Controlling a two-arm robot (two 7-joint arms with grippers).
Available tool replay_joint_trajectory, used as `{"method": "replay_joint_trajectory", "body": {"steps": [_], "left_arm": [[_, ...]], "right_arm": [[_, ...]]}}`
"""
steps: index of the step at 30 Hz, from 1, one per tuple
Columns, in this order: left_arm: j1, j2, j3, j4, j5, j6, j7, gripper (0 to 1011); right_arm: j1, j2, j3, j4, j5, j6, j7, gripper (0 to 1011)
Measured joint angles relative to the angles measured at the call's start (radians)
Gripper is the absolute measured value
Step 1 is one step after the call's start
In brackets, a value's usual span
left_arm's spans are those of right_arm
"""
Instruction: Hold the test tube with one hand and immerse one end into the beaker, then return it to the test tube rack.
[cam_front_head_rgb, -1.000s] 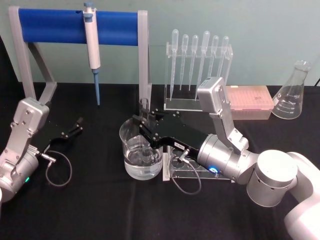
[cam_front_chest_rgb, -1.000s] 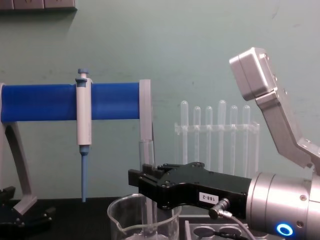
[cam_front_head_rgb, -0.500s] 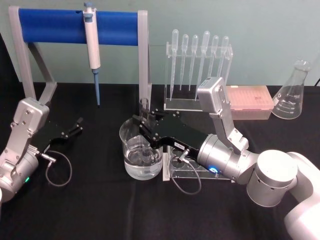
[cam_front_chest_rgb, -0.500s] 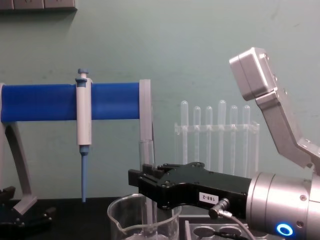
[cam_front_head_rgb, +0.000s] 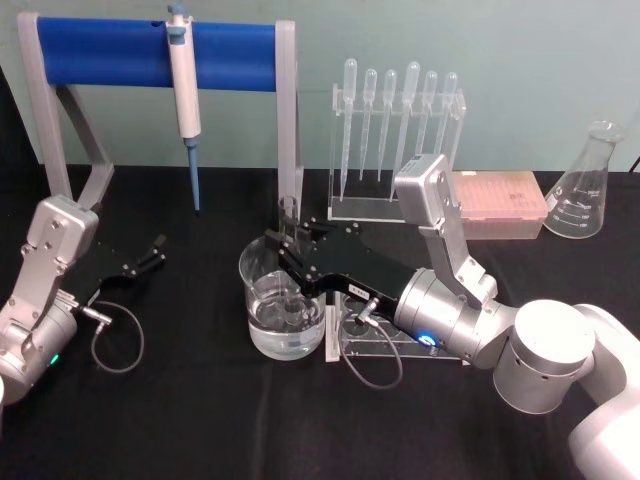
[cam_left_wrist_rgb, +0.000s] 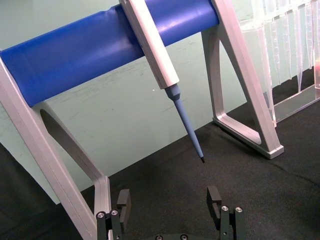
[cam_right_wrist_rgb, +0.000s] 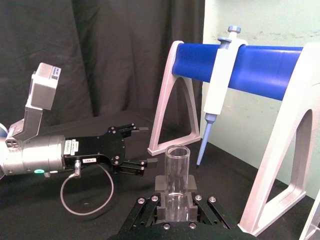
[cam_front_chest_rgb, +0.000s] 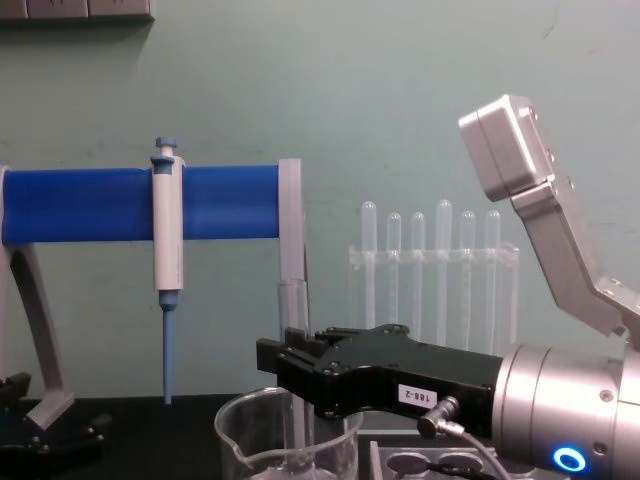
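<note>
The right gripper (cam_front_head_rgb: 287, 252) squeezes the test tube (cam_front_head_rgb: 288, 212), which stands straight up in the beaker (cam_front_head_rgb: 262, 335), the rack (cam_front_head_rgb: 395, 348) sits just beside it on the right, and the left gripper (cam_front_head_rgb: 150, 255) rests open, well apart.

Upright test tube (cam_front_head_rgb: 289, 222) in beaker (cam_front_head_rgb: 260, 338), rack (cam_front_head_rgb: 390, 341) just right of it, pipettor stand (cam_front_head_rgb: 120, 52) behind, flask (cam_front_head_rgb: 585, 190) far right

The left gripper (cam_left_wrist_rgb: 169, 197) is seen with its fingers spread apart over the black table (cam_left_wrist_rgb: 290, 200). Beyond it, a white-and-blue pipettor (cam_left_wrist_rgb: 152, 47) is hung on the blue bar (cam_left_wrist_rgb: 70, 60) of a grey stand (cam_left_wrist_rgb: 240, 85).
</note>
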Motion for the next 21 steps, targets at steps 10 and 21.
{"method": "replay_joint_trajectory", "body": {"steps": [10,21], "left_arm": [[0.000,0.000,0.000,0.000,0.000,0.000,0.000,1000],[0.000,0.000,0.000,0.000,0.000,0.000,0.000,1000]], "right_arm": [[0.000,0.000,0.000,0.000,0.000,0.000,0.000,225],[0.000,0.000,0.000,0.000,0.000,0.000,0.000,225]]}}
